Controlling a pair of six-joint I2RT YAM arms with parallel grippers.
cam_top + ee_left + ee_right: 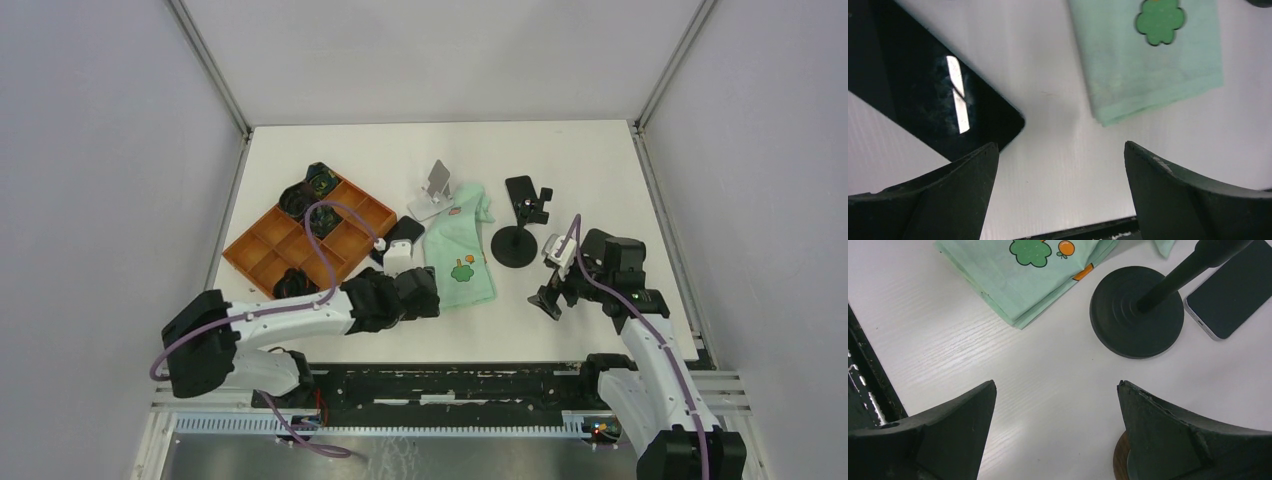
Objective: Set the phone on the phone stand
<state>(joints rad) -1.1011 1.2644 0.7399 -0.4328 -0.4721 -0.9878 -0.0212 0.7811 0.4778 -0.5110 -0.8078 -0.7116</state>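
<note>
A black phone (923, 100) lies flat on the white table just beyond my left fingertip (973, 170); the arm hides part of it in the top view. My left gripper (1060, 145) (425, 295) is open and empty, low over bare table between that phone and a green towel (1148, 65). A second dark phone (520, 188) (1235, 287) lies beside a black stand with a round base (514, 245) (1136, 310). A small silver folding stand (435, 190) stands at the back. My right gripper (1057, 382) (550, 298) is open and empty, just near of the black stand.
The green towel (462, 255) (1033, 270) lies between the arms. An orange compartment tray (270, 255) with dark items sits at the left. A brown round disc (1120, 460) shows under my right finger. The table's near edge (1073, 232) is just behind the left gripper.
</note>
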